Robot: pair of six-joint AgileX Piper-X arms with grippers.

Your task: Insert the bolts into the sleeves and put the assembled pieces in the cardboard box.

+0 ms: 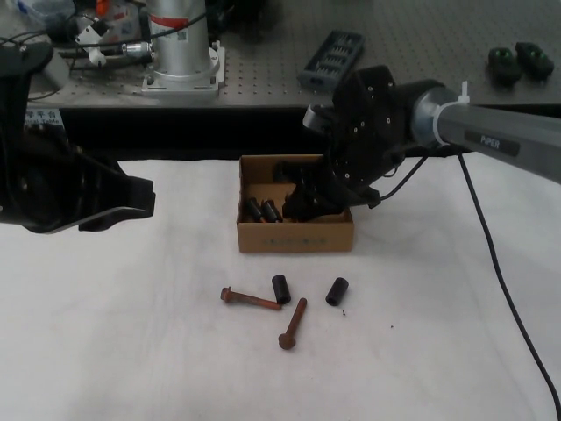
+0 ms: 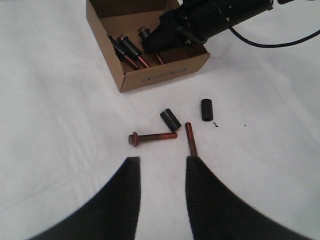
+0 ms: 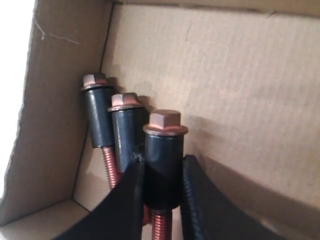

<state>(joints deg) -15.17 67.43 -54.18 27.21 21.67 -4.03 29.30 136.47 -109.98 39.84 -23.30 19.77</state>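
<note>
Nearest us, the left gripper [image 2: 161, 162] hangs over the white cloth [image 2: 60, 100] with its fingers [image 2: 120, 205] apart, one of them hiding the head of a loose bolt [image 2: 190, 136]. Farther off, inside the cardboard box [image 1: 294, 237], the right gripper [image 3: 162, 167] is clamped on an assembled piece [image 3: 165, 137]. The piece's head points away from the wrist, its long axis is parallel to two others [image 3: 125, 120], and its thread end is cut off from our sight.

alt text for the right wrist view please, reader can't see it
The right gripper clamps a black sleeve with a copper-coloured bolt through it, inside the cardboard box. Two more assembled pieces lie beside it near a side wall.
</note>
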